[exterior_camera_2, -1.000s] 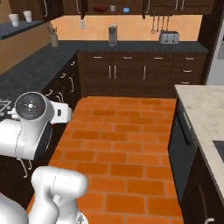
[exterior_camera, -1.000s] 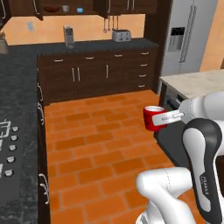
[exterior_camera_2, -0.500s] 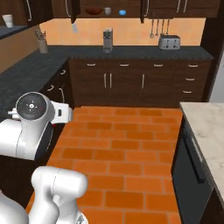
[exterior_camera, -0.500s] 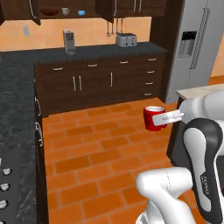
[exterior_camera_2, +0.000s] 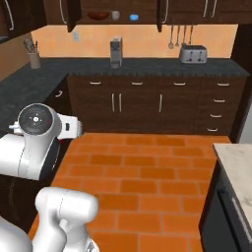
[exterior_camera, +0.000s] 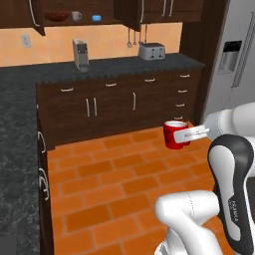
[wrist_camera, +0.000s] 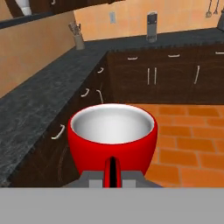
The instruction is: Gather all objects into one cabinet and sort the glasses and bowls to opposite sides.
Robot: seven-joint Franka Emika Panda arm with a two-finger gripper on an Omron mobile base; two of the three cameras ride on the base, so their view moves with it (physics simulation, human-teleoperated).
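Pinched on the handle of the red cup (exterior_camera: 176, 134), the gripper (exterior_camera: 195, 133) holds it upright in the air above the brick floor (exterior_camera: 109, 184), clear of every worktop. In the hand view the cup (wrist_camera: 112, 141) stands just beyond the fingertips (wrist_camera: 114, 171), which sit close together at its near wall, and its pale inside is open to the camera.

The fridge (exterior_camera: 233, 64) stands at the right edge of the left base view. A dark worktop (exterior_camera: 114, 67) runs along the back wall over the drawer units (exterior_camera: 119, 102) and turns down the left side. Above it hangs the cabinet (exterior_camera: 74, 12), its door open, with a curved grey handle (exterior_camera: 33, 12) at the left. On its shelf the bowl (exterior_camera: 56, 16) sits at the left end, the mug (exterior_camera: 75, 16) just beside it, and the blue bowl (exterior_camera: 96, 18) apart to the right; the right base view shows the same row, bowl (exterior_camera_2: 98, 15), mug (exterior_camera_2: 115, 15), blue bowl (exterior_camera_2: 134, 17).

On the back worktop a coffee machine (exterior_camera: 79, 54) stands near its middle and a toaster (exterior_camera: 152, 51) toward the right end, with utensils (exterior_camera: 133, 37) hanging on the wall between them. A pot of utensils (exterior_camera_2: 34, 54) stands near the left corner of the worktop in the right base view.
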